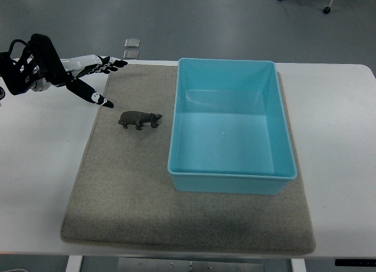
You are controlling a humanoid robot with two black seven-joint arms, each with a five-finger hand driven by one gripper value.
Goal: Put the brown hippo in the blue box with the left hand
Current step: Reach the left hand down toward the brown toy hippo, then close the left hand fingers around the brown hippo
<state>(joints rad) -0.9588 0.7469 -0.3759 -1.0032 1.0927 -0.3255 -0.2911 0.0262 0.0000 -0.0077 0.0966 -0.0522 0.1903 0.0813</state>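
A small brown hippo (140, 119) stands on the grey mat (123, 190), just left of the blue box (232, 175). The box is a light blue open bin with nothing inside it. My left hand (97, 78) comes in from the upper left and hovers over the mat's far left corner, up and to the left of the hippo. Its fingers are spread, the thumb pointing down toward the hippo, and it holds nothing. There is a clear gap between the thumb tip and the hippo.
The mat lies on a white table (335, 119). Two small square pads (131, 47) lie on the floor beyond the table's far edge. Chair castors (326, 9) show at the top right.
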